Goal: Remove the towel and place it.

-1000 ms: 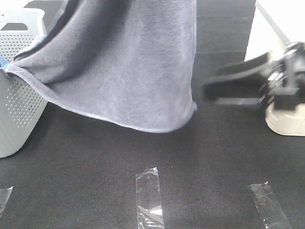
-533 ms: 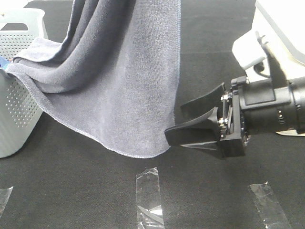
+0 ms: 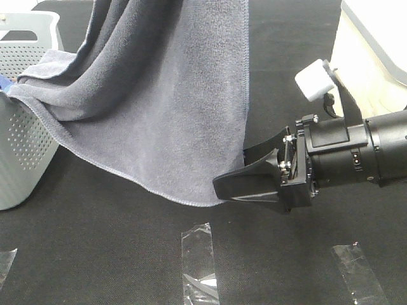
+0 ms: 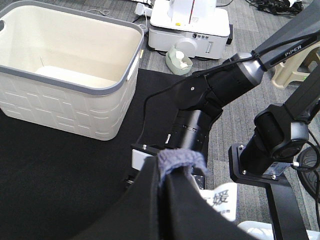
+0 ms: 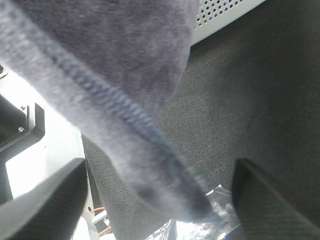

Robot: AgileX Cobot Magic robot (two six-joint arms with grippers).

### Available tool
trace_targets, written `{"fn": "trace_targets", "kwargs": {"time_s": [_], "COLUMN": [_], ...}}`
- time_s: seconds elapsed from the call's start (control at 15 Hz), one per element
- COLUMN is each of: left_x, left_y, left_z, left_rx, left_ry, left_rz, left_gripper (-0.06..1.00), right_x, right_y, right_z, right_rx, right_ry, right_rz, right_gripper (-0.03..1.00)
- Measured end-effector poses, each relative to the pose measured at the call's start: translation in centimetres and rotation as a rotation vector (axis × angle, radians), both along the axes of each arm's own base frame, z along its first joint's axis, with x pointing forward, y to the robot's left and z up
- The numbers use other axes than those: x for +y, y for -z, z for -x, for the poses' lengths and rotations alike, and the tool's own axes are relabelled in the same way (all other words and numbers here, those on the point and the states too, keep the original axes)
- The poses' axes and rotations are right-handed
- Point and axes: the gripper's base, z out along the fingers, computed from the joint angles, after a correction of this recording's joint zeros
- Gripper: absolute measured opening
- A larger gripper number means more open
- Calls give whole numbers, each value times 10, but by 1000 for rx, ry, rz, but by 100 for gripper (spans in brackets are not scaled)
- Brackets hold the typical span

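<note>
The slate-grey towel (image 3: 165, 108) hangs from above the exterior high view, its left end still draped over the rim of the grey perforated basket (image 3: 25, 152). My left gripper (image 4: 176, 167) is shut on a bunched tuft of towel (image 4: 177, 159); it is out of the exterior view. At the towel's lower right corner, my right gripper (image 3: 245, 178) comes in from the right, open. In the right wrist view the stitched hem (image 5: 125, 120) hangs between the two spread fingers (image 5: 45, 200), touching neither.
A bit of bright blue cloth (image 3: 4, 82) shows in the perforated basket. A cream bin (image 3: 375, 44) stands at the far right, seen larger in the left wrist view as a white basket (image 4: 65, 90). Clear tape strips (image 3: 198, 260) (image 3: 359, 273) lie on the black mat.
My right gripper has moved in from the right to the towel's lower right corner. The towel's hanging edge has swung slightly and now sits between the fingers.
</note>
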Motion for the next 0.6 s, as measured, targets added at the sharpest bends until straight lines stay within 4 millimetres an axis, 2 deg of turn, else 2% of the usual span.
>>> {"fn": "trace_targets", "kwargs": {"time_s": [0.07,0.13,0.33,0.4,0.6], "left_x": [0,0,0,0,0], "left_y": [0,0,0,0,0], "left_z": [0,0,0,0,0], "left_rx": [0,0,-1,-1,-4], "left_ry": [0,0,0,0,-2], "left_rz": [0,0,0,0,-7], "left_gripper": [0,0,0,0,0], "right_x": [0,0,-1,-1,-2], "right_y": [1,1,3,4,4], "right_z": [0,0,3,4,5], "right_rx": [-6,-6,-23,-27,-5], "right_ry": [-7,-7,-54,-70,-66], "right_rz": [3,3,32,44,48], "right_gripper": [65,65,41,30,17]}}
